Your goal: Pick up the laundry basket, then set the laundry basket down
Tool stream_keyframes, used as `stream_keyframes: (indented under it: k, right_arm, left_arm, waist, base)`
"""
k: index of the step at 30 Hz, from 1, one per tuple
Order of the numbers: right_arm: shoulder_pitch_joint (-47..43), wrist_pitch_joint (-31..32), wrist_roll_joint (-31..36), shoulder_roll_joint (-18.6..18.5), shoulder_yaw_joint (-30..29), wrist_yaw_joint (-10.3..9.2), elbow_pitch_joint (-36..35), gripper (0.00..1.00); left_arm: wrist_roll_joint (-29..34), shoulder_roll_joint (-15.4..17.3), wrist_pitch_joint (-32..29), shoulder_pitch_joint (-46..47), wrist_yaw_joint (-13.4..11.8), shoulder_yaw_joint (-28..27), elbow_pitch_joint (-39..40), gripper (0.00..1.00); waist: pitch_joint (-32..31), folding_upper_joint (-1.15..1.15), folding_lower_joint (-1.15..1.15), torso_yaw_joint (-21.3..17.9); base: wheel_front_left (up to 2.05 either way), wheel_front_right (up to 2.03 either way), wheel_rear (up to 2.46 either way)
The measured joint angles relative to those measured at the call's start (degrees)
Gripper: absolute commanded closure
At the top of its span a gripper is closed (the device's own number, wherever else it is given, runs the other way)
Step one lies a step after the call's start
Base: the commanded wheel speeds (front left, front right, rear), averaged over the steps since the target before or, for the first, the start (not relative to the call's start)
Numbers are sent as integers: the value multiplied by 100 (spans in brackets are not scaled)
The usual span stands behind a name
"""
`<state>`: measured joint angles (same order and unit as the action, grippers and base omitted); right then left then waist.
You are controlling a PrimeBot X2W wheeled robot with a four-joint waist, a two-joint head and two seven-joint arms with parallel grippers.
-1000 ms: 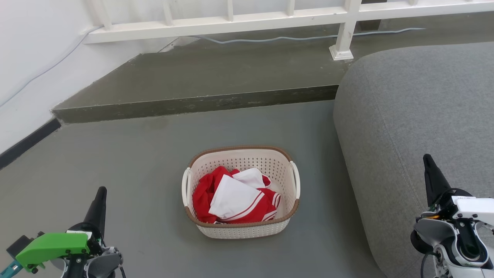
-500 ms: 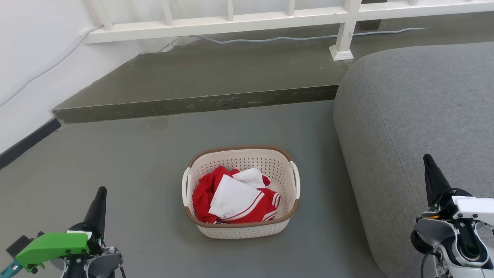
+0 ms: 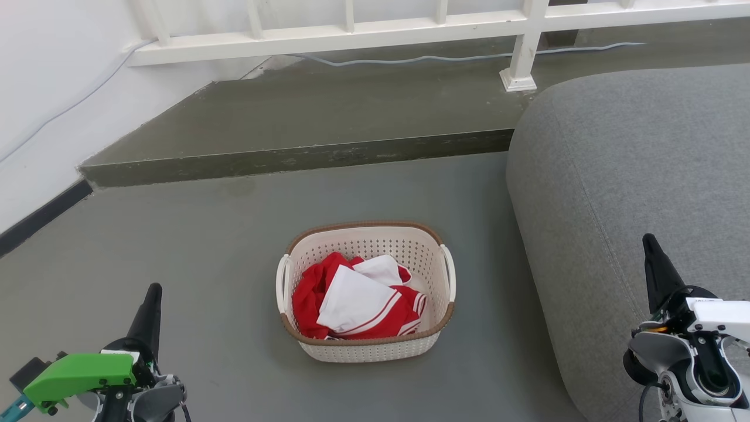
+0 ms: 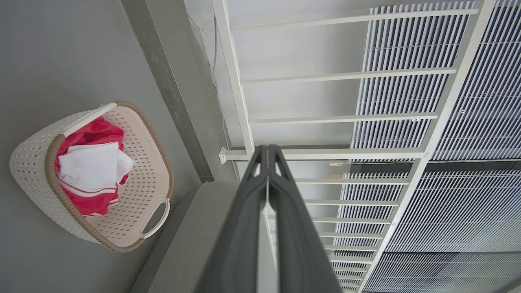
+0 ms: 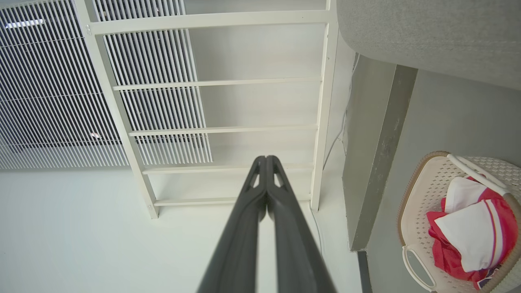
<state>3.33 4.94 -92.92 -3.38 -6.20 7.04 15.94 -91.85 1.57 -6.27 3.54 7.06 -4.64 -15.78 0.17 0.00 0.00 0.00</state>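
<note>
The laundry basket (image 3: pixel 375 243) stands on the grey floor in the middle of the head view, cream-white and perforated, with a brown rim and a white loop handle on each side. Red and white clothes (image 3: pixel 356 303) lie inside it. My left gripper (image 3: pixel 153 291) is at the lower left, well apart from the basket, fingers shut together and empty. My right gripper (image 3: pixel 648 241) is at the lower right, over the grey cushion, also shut and empty. The left wrist view has the laundry basket (image 4: pixel 142 171) at its left, and the right wrist view has the laundry basket (image 5: pixel 423 191) at its lower right.
A large grey cushion (image 3: pixel 633 193) lies right of the basket, close to its right handle. A raised dark step (image 3: pixel 293 155) runs across behind the basket, with a white railing (image 3: pixel 521 53) and a cable on it. A white wall (image 3: pixel 41 88) is at the left.
</note>
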Motion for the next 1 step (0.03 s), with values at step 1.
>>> stream_keyframes:
  k: [1]
  right_arm:
    - [0, 0, 0, 0, -1, 0, 0, 100]
  left_arm:
    - [0, 0, 0, 0, 0, 0, 0, 100]
  waist:
    - [0, 0, 0, 0]
  base:
    - [0, 0, 0]
